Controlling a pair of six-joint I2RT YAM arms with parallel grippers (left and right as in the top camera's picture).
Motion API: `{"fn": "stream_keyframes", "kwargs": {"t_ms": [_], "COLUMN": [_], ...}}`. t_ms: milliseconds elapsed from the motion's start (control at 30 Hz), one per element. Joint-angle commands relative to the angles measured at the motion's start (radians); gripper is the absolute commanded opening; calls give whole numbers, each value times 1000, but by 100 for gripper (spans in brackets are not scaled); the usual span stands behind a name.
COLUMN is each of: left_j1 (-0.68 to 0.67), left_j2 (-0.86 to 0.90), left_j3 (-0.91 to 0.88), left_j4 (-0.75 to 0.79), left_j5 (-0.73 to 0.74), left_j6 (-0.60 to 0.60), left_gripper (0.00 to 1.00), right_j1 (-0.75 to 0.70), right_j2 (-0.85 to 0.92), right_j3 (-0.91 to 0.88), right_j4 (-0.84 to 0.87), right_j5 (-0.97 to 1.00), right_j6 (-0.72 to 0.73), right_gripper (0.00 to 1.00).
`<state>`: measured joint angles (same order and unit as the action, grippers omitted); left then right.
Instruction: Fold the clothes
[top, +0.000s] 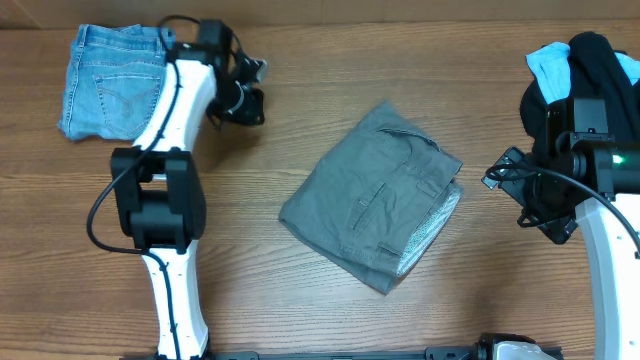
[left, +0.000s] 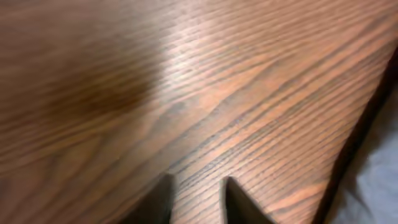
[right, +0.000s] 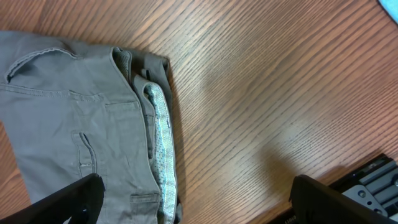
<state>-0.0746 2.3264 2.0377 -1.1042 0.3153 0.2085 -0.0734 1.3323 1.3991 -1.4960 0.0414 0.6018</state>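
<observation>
The grey cotton shorts (top: 375, 195) lie folded in the middle of the table, with a back pocket up and a pale dotted lining showing at the right edge. They also show in the right wrist view (right: 74, 112). Folded light-blue denim shorts (top: 110, 80) lie at the far left. A black garment (top: 600, 70) and a pale-blue garment (top: 550, 68) are heaped at the far right. My left gripper (top: 248, 90) is open and empty over bare wood (left: 198, 199), right of the denim. My right gripper (top: 520, 195) is wide open and empty (right: 199, 202), just right of the grey shorts.
The wooden table (top: 330, 310) spreads around the grey shorts. The left arm's base (top: 224, 355) stands left of them. In the left wrist view the grey shorts' edge (left: 357, 143) runs close by on the right.
</observation>
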Motion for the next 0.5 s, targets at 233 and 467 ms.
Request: {"fn": "stream_keyframes", "kwargs": {"t_ms": [233,467], "left_j1": [-57,-180], "left_j2": [8,8], "left_j3": [-12,-99], "left_j4": [-137,-79], "left_j5": [384,381], "left_j6": [298,301], "left_gripper": [100,100], "right_j1": [-6,-6], "right_j2": [3,5], "right_j3": [21,20], "right_j4": [21,19], "right_j5": [10,10], "right_j6": [-4,-4], "right_gripper": [100,100]}}
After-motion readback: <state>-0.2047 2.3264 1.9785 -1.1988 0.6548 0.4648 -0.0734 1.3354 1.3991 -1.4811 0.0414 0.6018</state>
